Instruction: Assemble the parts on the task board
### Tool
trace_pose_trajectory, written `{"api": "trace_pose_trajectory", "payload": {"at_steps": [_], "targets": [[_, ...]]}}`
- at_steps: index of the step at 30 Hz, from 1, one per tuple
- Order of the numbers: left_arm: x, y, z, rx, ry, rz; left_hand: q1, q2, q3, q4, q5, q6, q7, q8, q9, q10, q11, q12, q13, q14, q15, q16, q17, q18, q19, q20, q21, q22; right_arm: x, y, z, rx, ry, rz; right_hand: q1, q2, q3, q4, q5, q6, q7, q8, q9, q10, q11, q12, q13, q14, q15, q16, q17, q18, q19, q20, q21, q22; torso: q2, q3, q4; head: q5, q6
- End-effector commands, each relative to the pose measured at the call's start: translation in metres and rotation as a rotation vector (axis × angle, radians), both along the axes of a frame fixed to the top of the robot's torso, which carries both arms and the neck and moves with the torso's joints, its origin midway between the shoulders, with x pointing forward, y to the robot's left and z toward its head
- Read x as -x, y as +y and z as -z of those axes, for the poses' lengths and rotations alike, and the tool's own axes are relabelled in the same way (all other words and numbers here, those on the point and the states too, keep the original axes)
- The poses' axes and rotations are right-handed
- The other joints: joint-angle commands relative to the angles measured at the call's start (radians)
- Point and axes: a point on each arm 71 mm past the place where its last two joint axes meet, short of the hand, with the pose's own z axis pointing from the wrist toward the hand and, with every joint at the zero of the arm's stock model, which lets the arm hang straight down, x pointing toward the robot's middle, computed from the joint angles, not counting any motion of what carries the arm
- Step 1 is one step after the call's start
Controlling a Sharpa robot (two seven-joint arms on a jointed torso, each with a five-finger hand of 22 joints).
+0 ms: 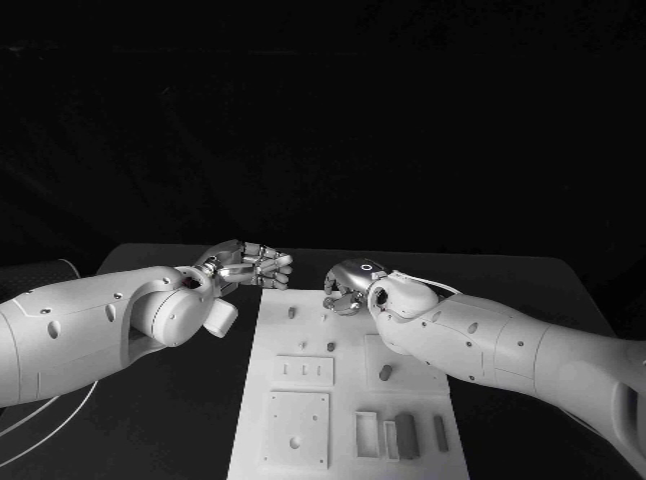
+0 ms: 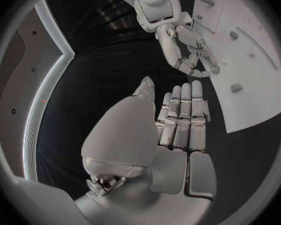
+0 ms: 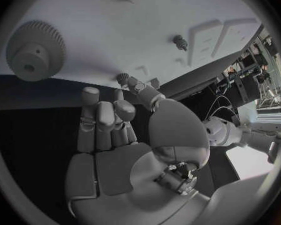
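**Both hands at the board's far edge, holding nothing**

Your left hand [image 1: 247, 266] hovers over the black table [image 1: 150, 420] just off the far left corner of the white board [image 1: 345, 400], fingers [image 2: 183, 116] straight and pressed together. Your right hand [image 1: 352, 284] rests on the board's far edge, fingers [image 3: 103, 120] curled in, empty. A gear [image 3: 34, 50] lies on the board nearby; small pegs [image 1: 385, 372] stand further along.
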Motion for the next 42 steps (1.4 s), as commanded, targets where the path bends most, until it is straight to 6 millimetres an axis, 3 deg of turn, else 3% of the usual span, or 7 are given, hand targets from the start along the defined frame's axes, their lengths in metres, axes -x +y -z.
{"api": "trace_pose_trajectory", "payload": {"at_steps": [1, 12, 23, 28, 33, 38, 42], "targets": [[0.0, -0.002, -0.002, 0.004, -0.008, 0.009, 0.009, 0.001, -0.004, 0.001, 0.002, -0.005, 0.011, -0.006, -0.001, 0.009, 0.001, -0.006, -0.001, 0.001, 0.003, -0.003, 0.001, 0.02, 0.0, 0.006, -0.005, 0.0, 0.0, -0.001, 0.0, -0.005, -0.004, 0.003, -0.002, -0.005, -0.001, 0.005, -0.005, -0.007, 0.0, -0.006, -0.001, 0.0, 0.005, -0.005, -0.001, 0.002, 0.007, -0.004, 0.002, 0.018, 0.003, -0.005, -0.003, 0.017, 0.0, -0.0003, 0.0008, 0.0, -0.001], [0.0, 0.002, -0.002, 0.004, -0.012, 0.0, 0.009, 0.001, -0.005, 0.001, 0.002, -0.006, 0.011, -0.006, -0.001, 0.009, 0.001, -0.006, -0.001, 0.001, 0.003, -0.004, 0.002, 0.02, 0.0, 0.006, -0.005, 0.0, 0.006, -0.015, -0.004, -0.041, -0.009, 0.004, -0.003, -0.005, -0.001, 0.006, -0.003, -0.007, 0.0, -0.006, -0.001, 0.0, 0.005, -0.005, -0.001, 0.003, 0.008, -0.003, 0.003, 0.018, 0.004, -0.005, -0.003, 0.017, -0.002, 0.0008, -0.0025, -0.003, 0.007], [0.002, 0.008, -0.002, 0.004, -0.016, -0.014, 0.011, 0.006, -0.004, 0.001, 0.002, 0.002, 0.004, -0.002, 0.001, 0.015, -0.002, -0.006, 0.0, 0.002, 0.003, -0.007, 0.004, 0.021, 0.001, 0.006, -0.006, 0.001, 0.015, -0.043, -0.035, -0.141, -0.001, 0.015, -0.019, -0.019, -0.001, 0.022, 0.0, -0.013, 0.003, -0.012, -0.003, 0.002, 0.008, -0.004, -0.002, 0.008, 0.011, -0.002, 0.004, 0.018, 0.01, -0.005, -0.003, 0.016, -0.002, 0.0039, -0.0055, -0.006, 0.027], [0.002, 0.01, -0.002, 0.003, -0.017, -0.021, 0.011, 0.007, -0.004, 0.001, 0.002, 0.005, 0.001, -0.001, 0.001, 0.017, -0.003, -0.006, 0.001, 0.002, 0.004, -0.008, 0.005, 0.021, 0.001, 0.006, -0.006, 0.001, 0.014, -0.066, -0.037, -0.144, 0.017, 0.048, -0.024, -0.027, 0.001, 0.03, -0.002, -0.02, 0.005, -0.017, -0.004, 0.002, 0.01, -0.003, -0.003, 0.008, 0.012, -0.003, 0.001, 0.018, 0.011, -0.005, -0.003, 0.016, -0.005, 0.0097, -0.0132, 0.002, 0.038], [0.002, 0.013, -0.002, 0.003, -0.021, -0.026, 0.011, 0.008, -0.004, 0.001, 0.002, 0.007, -0.001, 0.0, 0.001, 0.018, -0.003, -0.006, 0.001, 0.002, 0.004, -0.009, 0.006, 0.021, 0.001, 0.007, -0.007, 0.001, 0.014, -0.082, -0.036, -0.142, 0.028, 0.07, -0.031, -0.05, 0.006, 0.049, -0.014, -0.039, 0.011, -0.03, -0.011, -0.001, 0.016, -0.004, -0.004, -0.001, 0.016, -0.008, -0.011, 0.018, 0.011, -0.006, -0.006, 0.015, -0.006, 0.0162, -0.0158, 0.007, 0.037], [0.001, 0.015, -0.002, 0.001, -0.023, -0.033, 0.005, 0.008, -0.009, 0.002, 0.001, 0.011, -0.006, 0.001, 0.002, 0.022, -0.005, -0.006, 0.001, 0.003, 0.005, -0.011, 0.008, 0.02, 0.001, 0.007, -0.008, 0.002, 0.011, -0.098, -0.034, -0.128, 0.046, 0.1, -0.045, -0.086, 0.006, 0.078, -0.033, -0.085, 0.025, -0.056, -0.025, -0.009, 0.029, -0.003, -0.004, -0.012, 0.028, -0.011, -0.021, 0.018, 0.01, -0.004, -0.009, 0.014, -0.004, 0.0151, -0.0157, 0.004, 0.037], [0.002, 0.016, -0.002, 0.001, -0.022, -0.032, 0.003, 0.008, -0.011, 0.001, 0.001, 0.012, -0.007, 0.002, 0.002, 0.023, -0.006, -0.006, 0.002, 0.003, 0.004, -0.011, 0.009, 0.02, 0.001, 0.007, -0.008, 0.002, 0.01, -0.106, -0.031, -0.113, 0.062, 0.116, -0.075, -0.09, -0.046, 0.077, -0.009, -0.123, 0.037, -0.074, -0.031, -0.021, 0.041, 0.002, -0.001, -0.022, 0.04, -0.01, -0.021, 0.018, 0.001, -0.003, -0.009, 0.018, -0.004, 0.0131, -0.016, 0.0, 0.037]]}}
